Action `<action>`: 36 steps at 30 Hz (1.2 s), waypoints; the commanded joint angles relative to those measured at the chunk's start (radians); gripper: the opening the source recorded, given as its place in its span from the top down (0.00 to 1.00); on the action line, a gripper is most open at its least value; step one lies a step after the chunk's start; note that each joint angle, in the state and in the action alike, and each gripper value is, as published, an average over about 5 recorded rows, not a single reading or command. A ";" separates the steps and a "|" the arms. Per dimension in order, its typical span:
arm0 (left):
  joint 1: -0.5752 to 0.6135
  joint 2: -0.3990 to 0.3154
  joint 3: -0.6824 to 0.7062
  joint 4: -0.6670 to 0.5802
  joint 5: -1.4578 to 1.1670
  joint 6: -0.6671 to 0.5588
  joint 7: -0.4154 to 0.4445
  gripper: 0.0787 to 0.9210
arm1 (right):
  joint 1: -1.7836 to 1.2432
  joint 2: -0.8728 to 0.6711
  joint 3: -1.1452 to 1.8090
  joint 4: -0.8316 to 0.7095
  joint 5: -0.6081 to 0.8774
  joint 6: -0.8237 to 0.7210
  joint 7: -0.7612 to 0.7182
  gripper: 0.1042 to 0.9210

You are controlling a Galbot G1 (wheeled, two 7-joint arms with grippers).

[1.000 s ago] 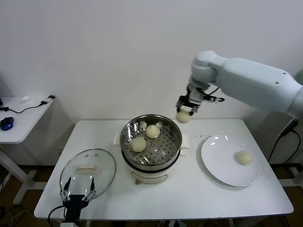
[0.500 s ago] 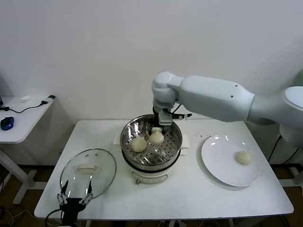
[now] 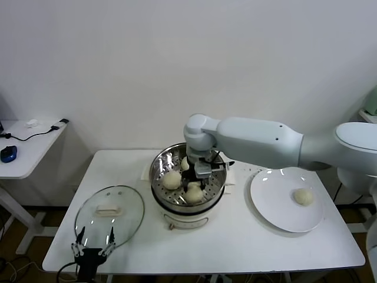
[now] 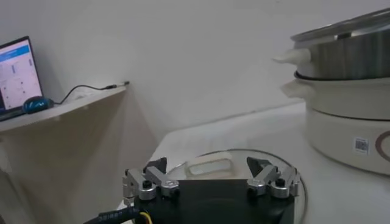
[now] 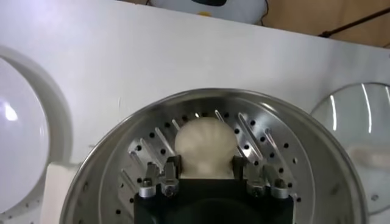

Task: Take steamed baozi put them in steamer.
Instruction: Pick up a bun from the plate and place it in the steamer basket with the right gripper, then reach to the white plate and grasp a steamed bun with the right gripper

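Three steamed baozi are seen inside the steamer: one bun on the robot's-left part of the perforated tray, one toward the far wall, partly hidden behind the arm, and one near the front, directly under the right gripper; a fourth bun is left on the white plate, well apart on the robot's right; in the right wrist view the front bun is seen resting on the tray between the fingers, which flank it closely; whether it is clamped or just let go cannot be told from the pictures, though the jaws look more than half open; the step in hand is judged to be the setting-down of the third bun; a fuller opening and a straight lift clear of the steel rim would be called for next, then a reach across to the plate for the last bun; the neighbouring buns lie near, so a sideways drag is to be avoided; the left gripper is parked low at the front table edge, fingers spread wide, just beside the glass lid; a side table with cables is noted farther left.
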 commanded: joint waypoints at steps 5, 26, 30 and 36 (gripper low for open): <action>0.000 0.001 0.000 0.021 -0.009 -0.007 -0.002 0.12 | -0.017 0.005 0.005 -0.023 -0.010 0.014 0.019 0.19; 0.001 0.005 0.013 0.002 -0.003 -0.008 -0.001 0.12 | 0.369 -0.343 -0.231 -0.066 0.426 -0.539 0.319 0.12; 0.000 0.006 0.015 -0.003 -0.003 -0.008 -0.001 0.12 | 0.375 -0.488 -0.264 -0.026 0.626 -0.843 0.311 0.12; 0.004 0.005 0.018 -0.005 -0.002 -0.011 -0.002 0.12 | 0.210 -0.683 -0.159 -0.043 0.629 -0.977 0.198 0.12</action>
